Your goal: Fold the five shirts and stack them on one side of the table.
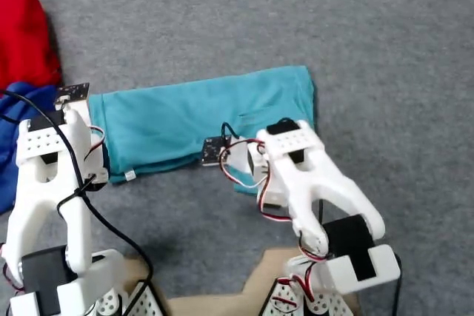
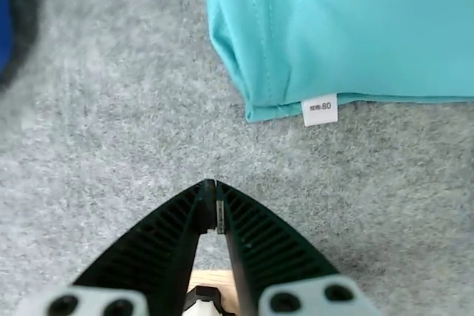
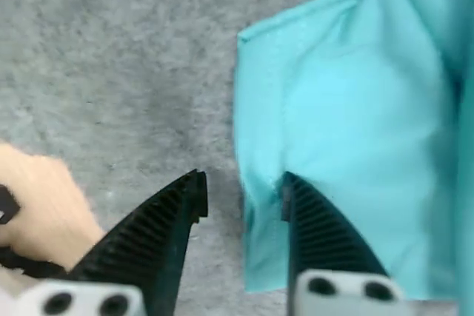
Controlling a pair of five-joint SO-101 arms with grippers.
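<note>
- Shirts in view number three by our count: one teal shirt [image 1: 200, 120], one red shirt [image 1: 22, 31] and one blue shirt [image 1: 15, 131]. The task speaks of five, and we cannot account for the other two.
- We see the teal shirt lying mid-table as a long band, which looks to us folded once lengthwise. Its long axis runs from about 9 o'clock to 3 o'clock in the high view.
- The red shirt lies bunched at the 10 o'clock corner of the table [image 1: 385, 57]. The blue shirt lies at 9 o'clock, touching it, and neither looks folded to us.
- The right gripper [image 3: 243, 179] is spread, with one finger over teal cloth and the other over bare felt, so the shirt's edge runs between them. It stands at the band's 5 o'clock end, and the cloth lies toward 12 o'clock from it.
- The left gripper [image 2: 215, 201] is pressed together on nothing, over bare felt just off the band's 8 o'clock corner. A white label [image 2: 321, 109] hangs from the hem there, and the cloth lies ahead of the tips, apart from them.
- We judge the right arm the nearer one, since it need only close to pinch. The left must first open and go forward to the label corner.
- We count two arms and two grippers, and we see no stack begun.
</note>
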